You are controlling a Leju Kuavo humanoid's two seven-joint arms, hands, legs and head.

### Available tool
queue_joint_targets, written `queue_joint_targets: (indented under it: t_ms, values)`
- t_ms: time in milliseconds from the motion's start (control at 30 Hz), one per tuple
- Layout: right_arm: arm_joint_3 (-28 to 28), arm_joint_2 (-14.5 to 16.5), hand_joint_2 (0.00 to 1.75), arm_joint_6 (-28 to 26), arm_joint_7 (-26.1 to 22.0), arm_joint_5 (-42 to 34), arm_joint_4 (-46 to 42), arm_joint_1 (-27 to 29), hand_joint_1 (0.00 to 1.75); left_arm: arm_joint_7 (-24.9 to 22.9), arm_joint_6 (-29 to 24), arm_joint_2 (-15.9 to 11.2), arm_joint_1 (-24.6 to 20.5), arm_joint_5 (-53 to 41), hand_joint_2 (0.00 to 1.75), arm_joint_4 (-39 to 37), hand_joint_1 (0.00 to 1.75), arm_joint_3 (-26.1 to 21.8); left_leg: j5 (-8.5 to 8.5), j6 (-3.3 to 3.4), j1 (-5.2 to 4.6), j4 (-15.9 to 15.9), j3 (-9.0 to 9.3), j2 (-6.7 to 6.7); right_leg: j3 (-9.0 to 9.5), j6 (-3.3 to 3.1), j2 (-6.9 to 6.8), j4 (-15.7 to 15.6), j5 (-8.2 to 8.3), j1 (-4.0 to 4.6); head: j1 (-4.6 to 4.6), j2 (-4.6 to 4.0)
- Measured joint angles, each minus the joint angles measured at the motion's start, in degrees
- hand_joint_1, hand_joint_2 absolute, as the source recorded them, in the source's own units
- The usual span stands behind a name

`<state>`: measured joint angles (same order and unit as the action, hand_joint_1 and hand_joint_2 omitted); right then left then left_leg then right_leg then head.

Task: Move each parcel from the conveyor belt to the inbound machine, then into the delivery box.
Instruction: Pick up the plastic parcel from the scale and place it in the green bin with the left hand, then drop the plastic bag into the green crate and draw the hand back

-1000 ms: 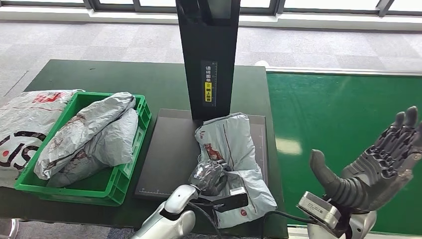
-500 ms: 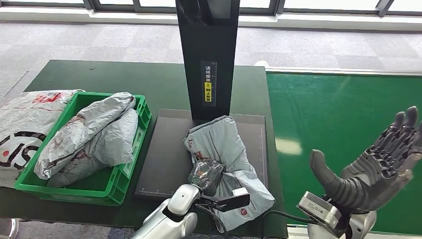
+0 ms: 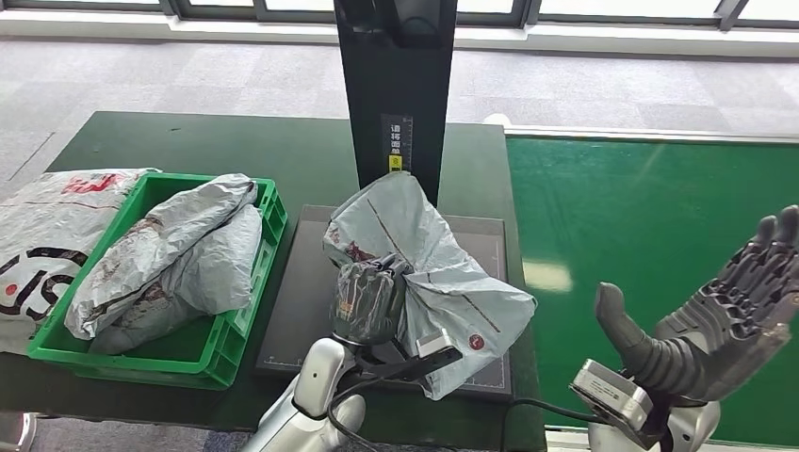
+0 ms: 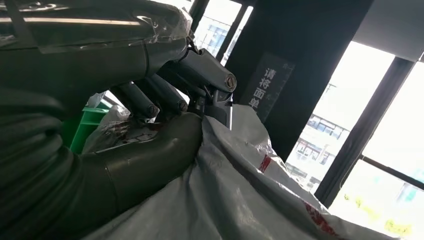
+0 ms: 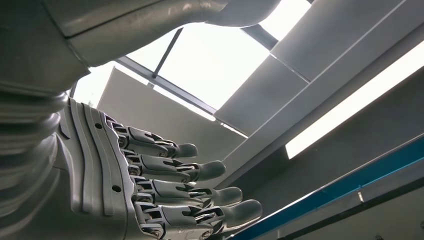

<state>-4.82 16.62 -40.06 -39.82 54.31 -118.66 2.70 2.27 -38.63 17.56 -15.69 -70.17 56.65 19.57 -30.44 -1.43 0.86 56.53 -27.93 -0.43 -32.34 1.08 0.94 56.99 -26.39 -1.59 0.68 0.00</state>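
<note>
1. Currently the left hand (image 3: 369,299) grips the grey parcel (image 3: 429,273), fingers curled into the crumpled film; the parcel is raised and tilted above the dark scanner plate (image 3: 306,282), and whether its lower edge touches the plate cannot be told.
2. In the left wrist view the thumb and dark fingers (image 4: 150,102) press into the parcel film (image 4: 240,190); the fingertips are at the film's upper edge.
3. Behind the parcel stands the black scanner column (image 3: 396,94); its top is cut off by the frame edge, and its yellow label is too small to read.
4. The right hand (image 3: 716,320) is held upright over the green conveyor belt (image 3: 641,207), fingers close together, holding nothing; the right wrist view shows the fingers (image 5: 175,185) extended.
5. The green delivery box (image 3: 236,330) sits left of the plate and contains 2 grey parcels (image 3: 170,259); their lower parts are hidden by the box wall.
6. Beside the box lies a white bag (image 3: 42,245), cut off at the frame edge.
</note>
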Motion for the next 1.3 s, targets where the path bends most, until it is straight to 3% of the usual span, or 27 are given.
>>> queue_joint_targets:
  t_ms: [167,333,400,700,1100,1300]
  values:
    - [-0.49,0.04,1.75,0.0,0.0,-0.03,0.0,0.06,0.0,1.26,-0.43,-0.53,2.1,-0.1,1.75,5.25,1.75,-0.85,0.0,0.0,0.0,0.0,-0.05,0.01,0.02,0.0,0.01,0.01,0.0,0.0,0.0,0.0]
    - [-0.98,0.05,1.75,0.0,0.0,-0.17,0.0,0.13,0.0,11.27,-1.38,-0.62,5.51,-0.09,1.75,17.07,1.75,-6.15,0.01,0.0,0.03,-0.01,-0.04,0.04,-0.02,-0.01,0.04,0.02,0.0,0.02,0.0,0.0]
    - [-1.22,0.07,1.75,0.0,0.0,-0.19,0.0,0.16,0.0,13.2,-1.47,-0.62,6.61,0.82,1.75,21.65,1.75,-8.56,0.01,0.0,0.04,-0.01,-0.04,0.04,-0.02,-0.01,0.04,0.02,0.0,0.03,0.0,0.0]
    - [-2.09,0.1,1.75,0.0,0.0,-0.4,0.02,0.3,0.0,15.49,-1.5,-0.55,9.72,3.75,1.75,37.09,1.75,-19.56,0.01,-0.01,0.05,-0.02,-0.03,0.04,-0.01,-0.01,0.04,0.02,0.0,0.03,0.0,0.0]
    - [-2.09,0.12,1.75,0.01,0.0,-0.42,0.02,0.3,0.0,19.6,-1.5,0.0,8.45,9.0,1.75,40.5,1.75,-34.73,0.02,-0.02,0.05,-0.02,0.17,0.05,-0.01,-0.01,0.05,0.02,0.0,0.04,0.0,0.0]
    - [-2.09,0.12,1.75,0.0,0.0,-0.42,0.02,0.3,0.0,19.92,-1.49,0.08,8.32,9.12,1.75,40.26,1.75,-37.85,0.04,-0.03,0.04,-0.02,0.46,0.04,-0.01,-0.02,0.05,0.02,0.01,0.04,0.0,0.0]
